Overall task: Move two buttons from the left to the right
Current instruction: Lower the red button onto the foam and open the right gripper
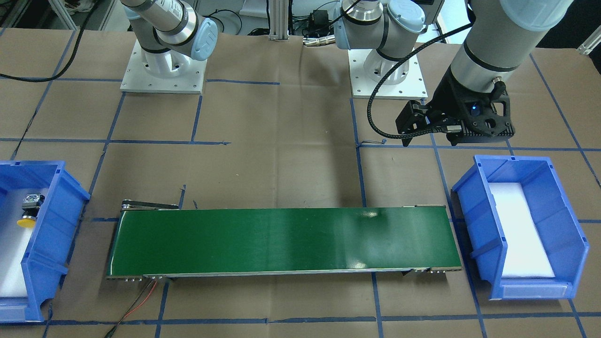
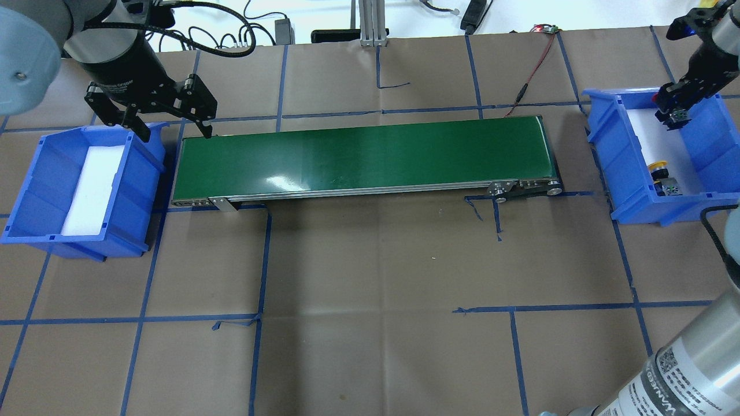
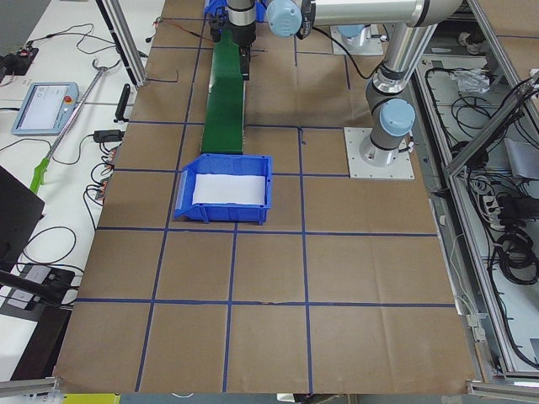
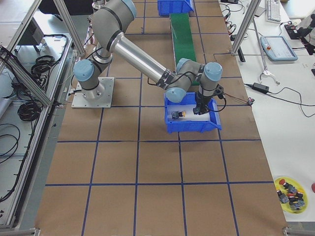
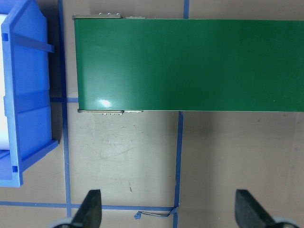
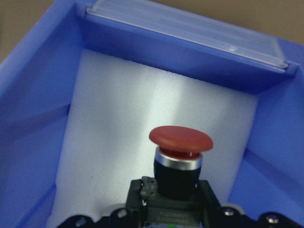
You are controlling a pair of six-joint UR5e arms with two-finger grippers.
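Note:
My right gripper (image 2: 672, 115) is shut on the red-capped button (image 6: 180, 140) and holds it above the white foam inside the right blue bin (image 2: 714, 150). The button's black body sits between the jaws, cap pointing away from the wrist. The yellow-capped button (image 2: 659, 171) lies on its side on the foam at the near end of that bin; it also shows in the front-facing view (image 1: 29, 213). My left gripper (image 2: 175, 134) is open and empty, hovering between the left blue bin (image 2: 34, 190) and the left end of the green conveyor belt (image 2: 364, 156).
The left bin holds only a white foam pad (image 2: 92, 188). The conveyor runs between the two bins, with a red and black cable (image 2: 529, 75) at its far right end. The brown table (image 2: 376, 300) carries a blue tape grid.

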